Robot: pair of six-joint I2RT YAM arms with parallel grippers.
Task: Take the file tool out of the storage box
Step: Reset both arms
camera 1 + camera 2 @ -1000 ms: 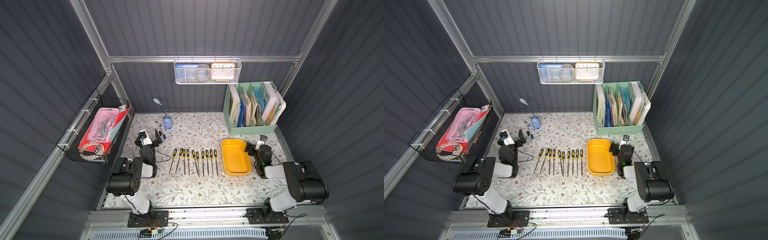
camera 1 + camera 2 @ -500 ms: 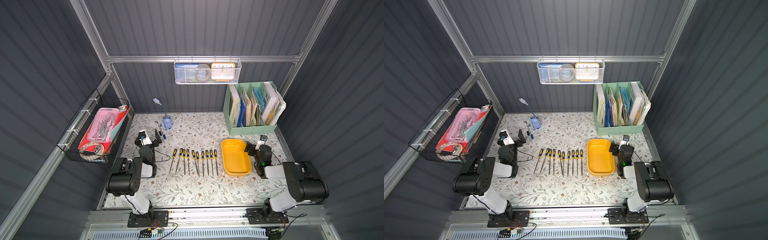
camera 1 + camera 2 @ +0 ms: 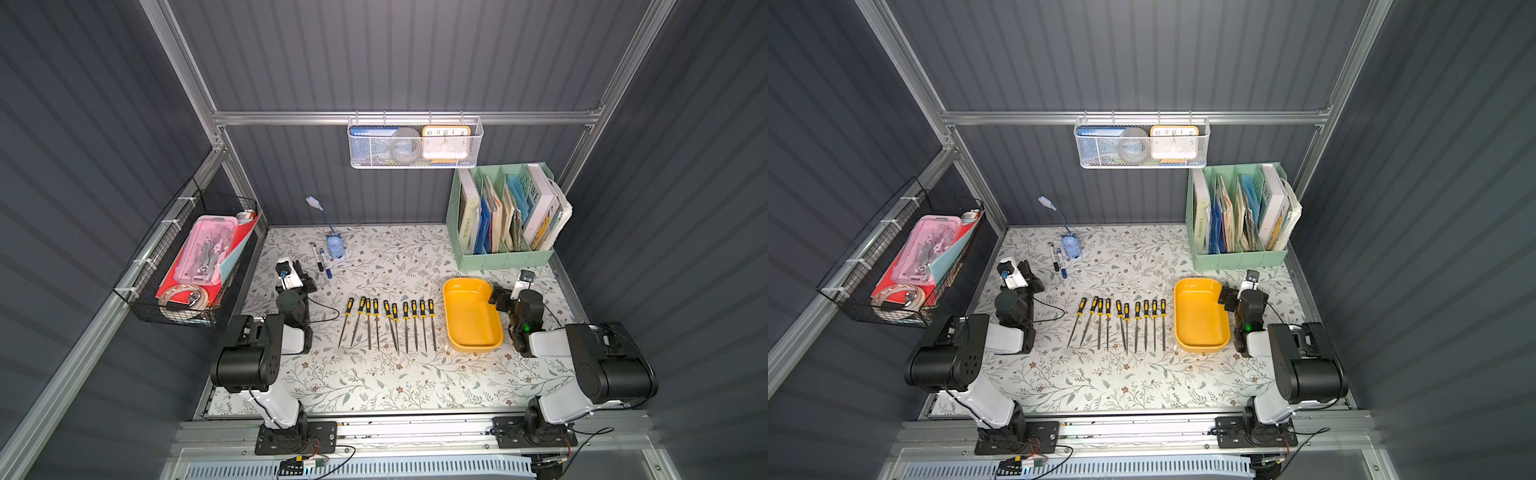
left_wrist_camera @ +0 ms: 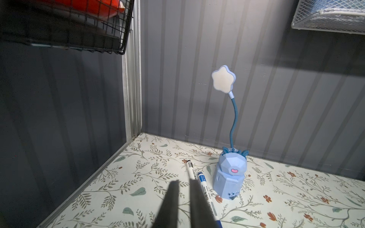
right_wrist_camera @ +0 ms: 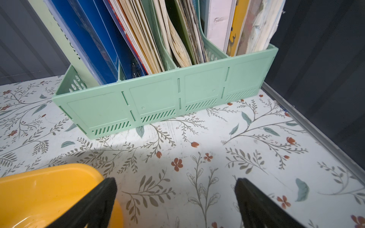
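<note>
Task state, seen from above. The box (image 3: 471, 322) lies on the floral tabletop (image 3: 374, 374) toward its 3 o'clock side. Its yellow floor is bare in both top views (image 3: 1200, 316), with no tool inside. Ten files (image 3: 405, 324) with black-and-yellow handles lie in a row on the tabletop just beside the box at its 9 o'clock, handles toward 12 o'clock and tips toward 6 o'clock. None touches the box, and the two farthest from it lie slightly aslant. At the box's 3 o'clock the right gripper (image 3: 498, 297) sits low, its jaws wide apart and holding nothing. In the right wrist view (image 5: 175, 183) one finger overlaps the box's rim (image 5: 39, 187), and contact cannot be told. The green organiser (image 3: 505, 259) stands at the box's 12 o'clock, apart from it. Beyond the files, at 9 o'clock, the left gripper (image 3: 307, 284) has its jaws drawn nearly together on nothing (image 4: 184, 182) and points toward the lamp (image 4: 230, 177) and the two markers (image 4: 203, 183) at about 11 o'clock. Judged from this layout, the removal looks complete: every file visible is out of the box, and no extraction appears to be left.
</note>
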